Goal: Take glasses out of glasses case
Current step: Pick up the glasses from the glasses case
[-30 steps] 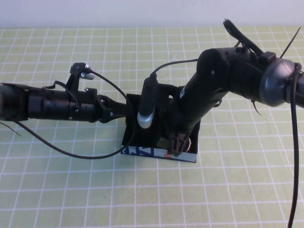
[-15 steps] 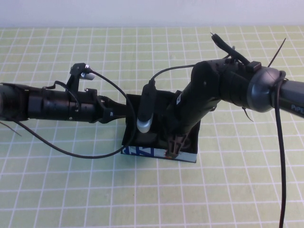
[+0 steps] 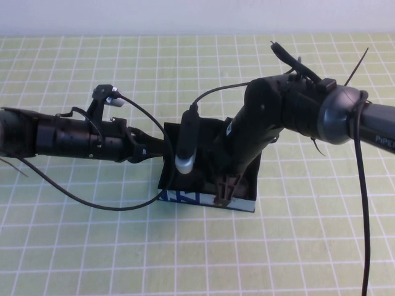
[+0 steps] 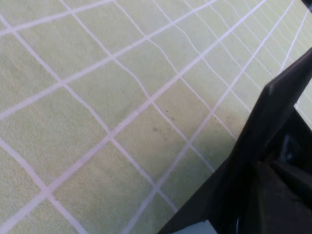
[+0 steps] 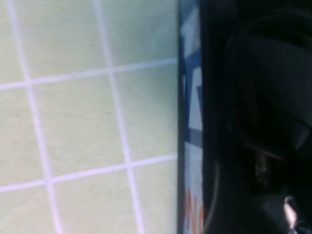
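Glasses case (image 3: 207,185) sits mid-table on the green grid mat (image 3: 92,246), lid open, printed blue-and-white front wall with its orange mark facing my side. My right gripper (image 3: 226,190) is reaching down into the case at the right end of the front wall — jaws about half open, not clamped on anything I can make out. The glasses (image 5: 265,97) show only in the right wrist view, as a dark rounded frame shape lying inside the black interior; I cannot tell whether my fingers touch them. My left gripper (image 3: 165,145) is at the case's left rear edge, against the lid — its jaws are shut.
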{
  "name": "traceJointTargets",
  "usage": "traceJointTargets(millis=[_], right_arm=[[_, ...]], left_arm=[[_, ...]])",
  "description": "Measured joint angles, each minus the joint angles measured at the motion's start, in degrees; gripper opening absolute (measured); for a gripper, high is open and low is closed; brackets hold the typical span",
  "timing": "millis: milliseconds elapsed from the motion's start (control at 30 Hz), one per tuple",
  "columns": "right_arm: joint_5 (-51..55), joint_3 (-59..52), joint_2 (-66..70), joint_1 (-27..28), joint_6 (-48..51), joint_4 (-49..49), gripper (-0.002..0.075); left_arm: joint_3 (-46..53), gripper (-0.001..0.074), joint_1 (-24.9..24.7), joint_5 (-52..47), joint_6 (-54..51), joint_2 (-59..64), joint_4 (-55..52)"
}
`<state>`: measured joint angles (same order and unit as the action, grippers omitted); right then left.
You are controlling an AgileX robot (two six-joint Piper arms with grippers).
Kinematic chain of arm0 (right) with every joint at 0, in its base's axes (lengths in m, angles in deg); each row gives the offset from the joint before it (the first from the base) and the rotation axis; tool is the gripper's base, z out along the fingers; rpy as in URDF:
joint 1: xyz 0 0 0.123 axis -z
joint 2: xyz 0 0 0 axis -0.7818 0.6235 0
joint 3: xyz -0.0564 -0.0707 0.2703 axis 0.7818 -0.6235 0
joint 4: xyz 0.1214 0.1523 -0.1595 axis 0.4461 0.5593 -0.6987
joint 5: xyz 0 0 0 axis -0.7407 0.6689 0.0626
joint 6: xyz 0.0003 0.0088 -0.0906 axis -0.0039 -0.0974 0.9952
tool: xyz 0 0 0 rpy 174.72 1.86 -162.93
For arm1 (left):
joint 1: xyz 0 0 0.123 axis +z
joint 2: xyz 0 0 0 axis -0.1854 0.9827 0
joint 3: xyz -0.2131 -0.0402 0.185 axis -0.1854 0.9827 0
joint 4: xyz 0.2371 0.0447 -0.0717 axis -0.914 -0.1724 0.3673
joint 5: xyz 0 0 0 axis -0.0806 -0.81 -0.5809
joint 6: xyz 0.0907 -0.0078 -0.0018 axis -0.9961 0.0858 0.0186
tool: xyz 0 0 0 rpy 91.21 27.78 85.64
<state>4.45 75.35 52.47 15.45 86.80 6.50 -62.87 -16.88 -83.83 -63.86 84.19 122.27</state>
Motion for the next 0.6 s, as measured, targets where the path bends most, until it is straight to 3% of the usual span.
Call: traceJointTargets(millis=[600], right_arm=[[2.1,2.8,1.1,-0.6,-0.1,-2.7,0.0279]], left_arm=[[0.0,-0.0004,0.0,0.0,0.1,0.0,-0.2]])
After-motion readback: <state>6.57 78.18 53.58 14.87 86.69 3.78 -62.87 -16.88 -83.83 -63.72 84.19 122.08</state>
